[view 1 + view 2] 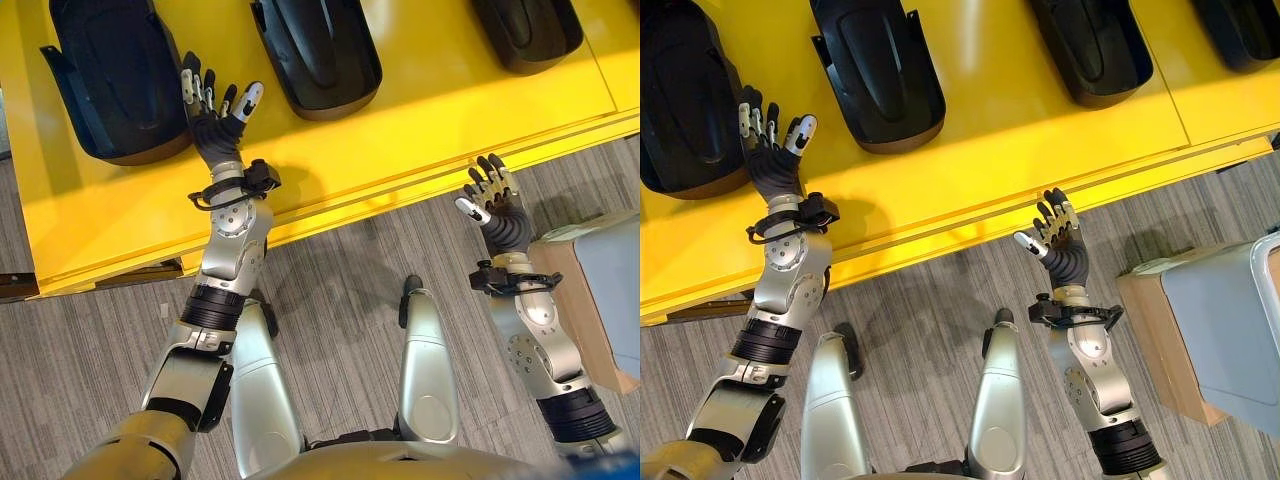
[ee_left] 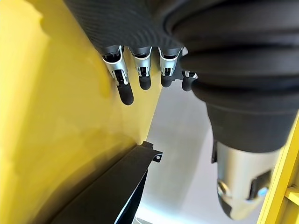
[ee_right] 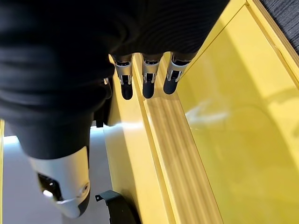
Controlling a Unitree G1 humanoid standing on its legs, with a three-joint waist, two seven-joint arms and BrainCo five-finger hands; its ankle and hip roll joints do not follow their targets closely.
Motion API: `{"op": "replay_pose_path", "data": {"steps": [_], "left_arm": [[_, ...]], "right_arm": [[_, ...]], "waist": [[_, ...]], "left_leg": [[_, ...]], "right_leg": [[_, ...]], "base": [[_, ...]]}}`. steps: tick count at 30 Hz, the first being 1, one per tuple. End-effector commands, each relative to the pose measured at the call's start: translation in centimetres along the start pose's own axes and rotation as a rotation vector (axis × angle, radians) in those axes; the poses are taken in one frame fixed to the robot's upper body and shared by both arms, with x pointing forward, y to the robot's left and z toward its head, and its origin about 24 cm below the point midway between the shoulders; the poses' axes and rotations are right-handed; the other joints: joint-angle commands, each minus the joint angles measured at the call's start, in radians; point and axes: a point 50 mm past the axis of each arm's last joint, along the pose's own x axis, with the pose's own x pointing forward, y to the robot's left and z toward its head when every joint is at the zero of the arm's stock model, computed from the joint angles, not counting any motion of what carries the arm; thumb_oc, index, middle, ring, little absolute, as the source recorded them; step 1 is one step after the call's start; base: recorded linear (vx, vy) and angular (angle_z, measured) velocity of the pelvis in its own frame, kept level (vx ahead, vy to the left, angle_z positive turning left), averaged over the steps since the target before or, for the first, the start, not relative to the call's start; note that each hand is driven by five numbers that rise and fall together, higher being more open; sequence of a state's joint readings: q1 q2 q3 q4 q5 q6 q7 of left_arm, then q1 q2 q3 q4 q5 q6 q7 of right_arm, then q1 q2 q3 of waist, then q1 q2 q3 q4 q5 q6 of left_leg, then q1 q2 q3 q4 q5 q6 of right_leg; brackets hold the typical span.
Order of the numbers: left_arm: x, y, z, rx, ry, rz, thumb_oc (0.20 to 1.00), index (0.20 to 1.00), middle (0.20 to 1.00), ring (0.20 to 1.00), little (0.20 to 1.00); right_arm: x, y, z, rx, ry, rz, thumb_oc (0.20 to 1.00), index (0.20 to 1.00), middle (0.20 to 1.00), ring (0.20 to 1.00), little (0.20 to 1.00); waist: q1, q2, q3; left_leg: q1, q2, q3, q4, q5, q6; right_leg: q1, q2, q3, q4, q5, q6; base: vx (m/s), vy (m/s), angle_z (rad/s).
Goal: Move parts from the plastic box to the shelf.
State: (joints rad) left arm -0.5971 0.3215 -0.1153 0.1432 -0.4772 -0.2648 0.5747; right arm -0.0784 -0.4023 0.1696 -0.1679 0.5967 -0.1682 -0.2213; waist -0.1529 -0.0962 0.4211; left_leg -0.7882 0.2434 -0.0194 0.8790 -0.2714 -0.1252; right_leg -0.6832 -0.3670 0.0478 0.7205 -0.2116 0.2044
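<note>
Yellow shelf (image 1: 420,130) carries black moulded parts in a row — one at far left (image 1: 110,80), one in the middle (image 1: 315,50), another toward the right (image 1: 525,30); left hand (image 1: 212,110) is over the shelf just beside the far-left part, fingers straight and spread, holding nothing; right hand (image 1: 490,200) hangs off the shelf's front edge over grey floor (image 1: 330,270), fingers relaxed and apart, empty; plastic box (image 1: 1230,325) — grey, at the robot's right.
</note>
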Motion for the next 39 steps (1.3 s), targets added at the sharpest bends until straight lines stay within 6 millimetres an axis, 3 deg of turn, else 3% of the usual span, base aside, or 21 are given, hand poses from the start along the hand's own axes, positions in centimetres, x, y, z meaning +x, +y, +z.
{"op": "replay_pose_path", "data": {"steps": [1, 16, 29, 39], "left_arm": [[0.1, 0.1, 1.2, 0.048, -0.087, -0.016, 1.0, 1.0, 1.0, 1.0, 1.0], [0.1, -0.3, 2.1, 0.039, -0.133, -0.05, 1.0, 1.0, 1.0, 1.0, 1.0], [0.0, -2.0, 8.5, -0.054, -0.422, -0.135, 1.0, 1.0, 1.0, 1.0, 1.0], [-1.6, -1.8, 11.5, -0.128, -0.56, -0.202, 1.0, 1.0, 1.0, 1.0, 1.0]], "right_arm": [[0.3, -0.5, 1.7, 0.035, -0.118, -0.033, 1.0, 1.0, 1.0, 1.0, 1.0], [0.4, -0.6, 1.8, 0.032, -0.124, -0.034, 1.0, 1.0, 1.0, 1.0, 1.0], [0.3, -0.6, 3.1, 0.007, -0.175, 0.01, 1.0, 1.0, 1.0, 1.0, 1.0], [-0.1, -0.5, 3.4, 0.0, -0.185, 0.033, 1.0, 1.0, 1.0, 1.0, 1.0]], "waist": [[0.005, 0.013, 0.0], [0.007, 0.012, -0.001], [0.008, 0.017, -0.003], [0.015, 0.022, -0.001]], "left_leg": [[0.013, -0.004, -0.016, -0.032, 0.017, 0.032], [0.011, -0.006, -0.018, -0.026, 0.014, 0.033], [0.013, -0.007, -0.019, -0.023, 0.014, 0.029], [0.027, -0.009, -0.022, -0.029, 0.011, 0.028]], "right_leg": [[-0.032, 0.003, -0.002, 0.161, -0.105, -0.102], [-0.034, 0.004, 0.001, 0.166, -0.104, -0.103], [-0.035, 0.006, 0.0, 0.169, -0.109, -0.102], [-0.015, 0.002, -0.005, 0.163, -0.112, -0.101]], "base": [[0.0, 0.0, 0.0], [0.0, 0.0, 0.0], [0.0, 0.0, 0.0], [0.0, 0.0, 0.0]]}}
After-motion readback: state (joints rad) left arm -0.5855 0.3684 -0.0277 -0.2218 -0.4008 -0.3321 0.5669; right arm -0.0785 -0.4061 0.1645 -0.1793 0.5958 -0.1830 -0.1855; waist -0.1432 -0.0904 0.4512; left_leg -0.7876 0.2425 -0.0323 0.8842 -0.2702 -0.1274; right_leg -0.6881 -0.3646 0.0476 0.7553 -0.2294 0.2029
